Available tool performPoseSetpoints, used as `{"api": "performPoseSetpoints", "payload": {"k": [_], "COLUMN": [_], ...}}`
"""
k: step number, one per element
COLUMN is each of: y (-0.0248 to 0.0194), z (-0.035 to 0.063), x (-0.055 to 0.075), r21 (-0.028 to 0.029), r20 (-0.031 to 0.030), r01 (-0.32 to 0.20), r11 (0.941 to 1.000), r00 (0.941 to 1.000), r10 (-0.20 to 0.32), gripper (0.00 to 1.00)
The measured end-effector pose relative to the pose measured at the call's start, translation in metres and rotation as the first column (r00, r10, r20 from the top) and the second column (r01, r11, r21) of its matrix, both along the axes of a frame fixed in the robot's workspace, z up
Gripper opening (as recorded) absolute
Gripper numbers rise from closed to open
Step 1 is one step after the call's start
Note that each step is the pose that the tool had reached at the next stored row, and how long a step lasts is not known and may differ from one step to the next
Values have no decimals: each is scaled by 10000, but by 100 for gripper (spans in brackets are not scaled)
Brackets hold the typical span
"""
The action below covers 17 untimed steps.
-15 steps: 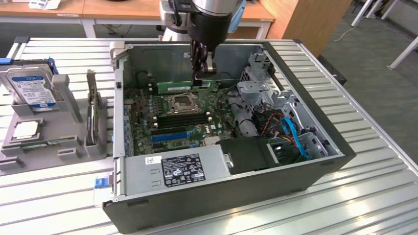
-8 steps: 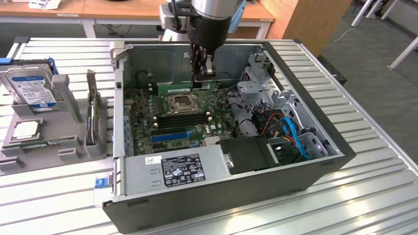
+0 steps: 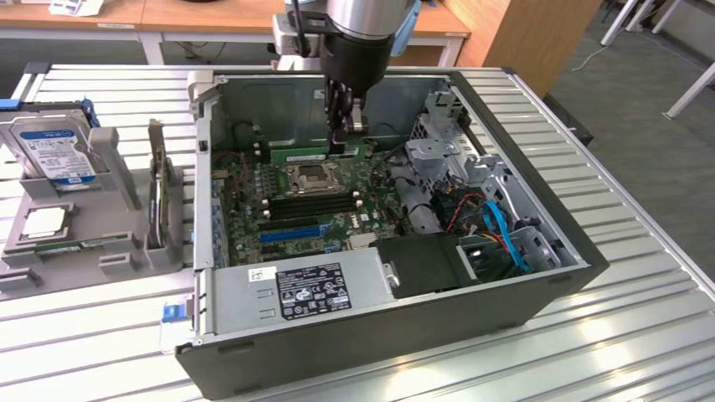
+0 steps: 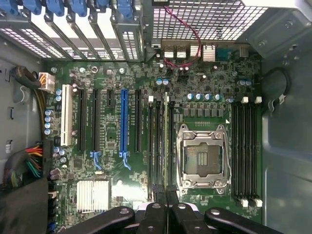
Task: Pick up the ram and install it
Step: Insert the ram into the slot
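The ram (image 3: 316,155) is a long green stick with a pale label, hanging level under my gripper (image 3: 348,134), which is shut on its upper edge inside the open computer case (image 3: 537,209). It hangs above the motherboard (image 3: 251,201), near the processor socket (image 3: 307,176). In the wrist view the ram (image 4: 168,141) appears edge-on as a thin strip running out from my gripper (image 4: 166,192). It lies along the black memory slots (image 4: 160,141) between the socket (image 4: 202,156) and the blue expansion slot (image 4: 124,122). A second bank of memory slots (image 4: 245,146) stands on the socket's other side.
A power supply (image 3: 301,289) fills the case's near end, and a drive cage (image 3: 447,155) with blue and orange cables (image 3: 497,230) lines the exterior view's right side. On the left, a grey fixture (image 3: 112,251) holds a hard drive (image 3: 54,151) and a square processor chip (image 3: 45,222).
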<state>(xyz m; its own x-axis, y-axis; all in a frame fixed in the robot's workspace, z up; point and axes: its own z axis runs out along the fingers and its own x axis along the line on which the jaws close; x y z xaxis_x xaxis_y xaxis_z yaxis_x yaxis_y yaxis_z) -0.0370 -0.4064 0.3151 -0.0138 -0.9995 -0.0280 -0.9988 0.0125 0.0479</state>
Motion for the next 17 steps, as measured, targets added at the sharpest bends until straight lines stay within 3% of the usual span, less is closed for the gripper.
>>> {"api": "performPoseSetpoints", "payload": {"k": [17], "y": [0], "z": [-115], "x": [0], "r21": [0], "r20": [0], "r01": [0], "r11": [10000], "r00": [10000], "r10": [0], "gripper": [12]}}
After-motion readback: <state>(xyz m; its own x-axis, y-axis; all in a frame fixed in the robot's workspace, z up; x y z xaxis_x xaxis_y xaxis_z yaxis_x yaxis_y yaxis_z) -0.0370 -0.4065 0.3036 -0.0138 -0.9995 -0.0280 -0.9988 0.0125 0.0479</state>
